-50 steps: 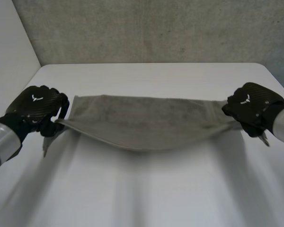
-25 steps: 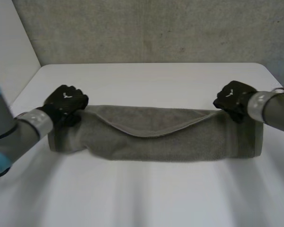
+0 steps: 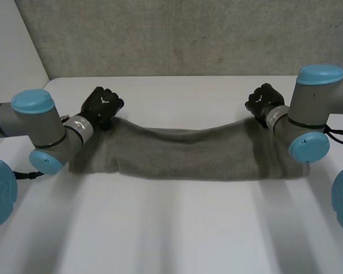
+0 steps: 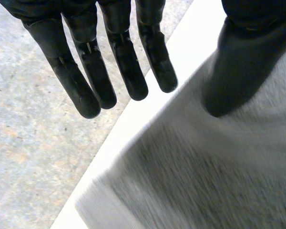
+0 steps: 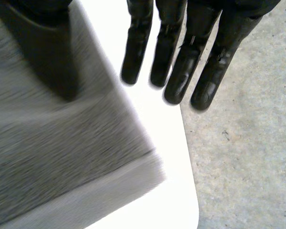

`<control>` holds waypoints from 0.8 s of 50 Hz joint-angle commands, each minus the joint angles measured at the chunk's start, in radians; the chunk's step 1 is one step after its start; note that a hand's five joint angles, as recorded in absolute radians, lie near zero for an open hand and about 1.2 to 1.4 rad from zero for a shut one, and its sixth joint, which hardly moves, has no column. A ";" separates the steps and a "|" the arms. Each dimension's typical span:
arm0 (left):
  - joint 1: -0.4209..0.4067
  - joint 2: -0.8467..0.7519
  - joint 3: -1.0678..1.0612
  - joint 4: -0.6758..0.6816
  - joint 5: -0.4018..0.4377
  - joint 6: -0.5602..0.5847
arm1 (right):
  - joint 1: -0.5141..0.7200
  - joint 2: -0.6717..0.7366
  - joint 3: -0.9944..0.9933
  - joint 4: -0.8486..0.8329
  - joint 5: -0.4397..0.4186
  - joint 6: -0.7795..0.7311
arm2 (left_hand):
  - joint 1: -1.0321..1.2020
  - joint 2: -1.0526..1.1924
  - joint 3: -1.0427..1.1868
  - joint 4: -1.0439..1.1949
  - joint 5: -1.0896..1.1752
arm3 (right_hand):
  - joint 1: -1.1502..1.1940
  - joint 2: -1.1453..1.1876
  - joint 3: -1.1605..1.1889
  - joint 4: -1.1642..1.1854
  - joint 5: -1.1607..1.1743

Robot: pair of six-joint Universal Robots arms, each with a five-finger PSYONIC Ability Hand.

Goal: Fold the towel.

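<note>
The far corners of the towel (image 3: 183,154) are hidden by the left hand (image 3: 102,104) and right hand (image 3: 264,100). Its ends are partly covered by the left arm (image 3: 23,117) and right arm (image 3: 331,100). In the wrist views the towel is blurred and cut off, and both palms are cropped.

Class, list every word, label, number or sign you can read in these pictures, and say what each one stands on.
No readable words or numbers anywhere.
Left robot hand: a small white mark on its back, a symbol, not letters.
Right robot hand: a similar white mark, too small to make out.
Towel: no label or print visible.
</note>
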 commanded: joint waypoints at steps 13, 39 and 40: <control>-0.004 0.127 -0.145 -0.023 -0.291 -0.011 | -0.009 -0.111 -0.016 0.042 0.124 0.288 | -0.624 -0.629 -0.643 -0.629 -0.644 | -0.365 -0.350 -0.375 -0.386 -0.366; 0.017 0.712 -0.889 0.126 -0.176 -0.234 | -0.142 -0.469 0.871 -0.128 0.000 0.346 | -0.618 -0.623 -0.637 -0.623 -0.638 | -0.154 -0.139 -0.164 -0.174 -0.154; 0.017 0.722 -0.910 0.138 -0.178 -0.258 | -0.152 -0.468 0.889 -0.163 -0.002 0.345 | -0.618 -0.623 -0.637 -0.623 -0.638 | -0.130 -0.116 -0.140 -0.151 -0.131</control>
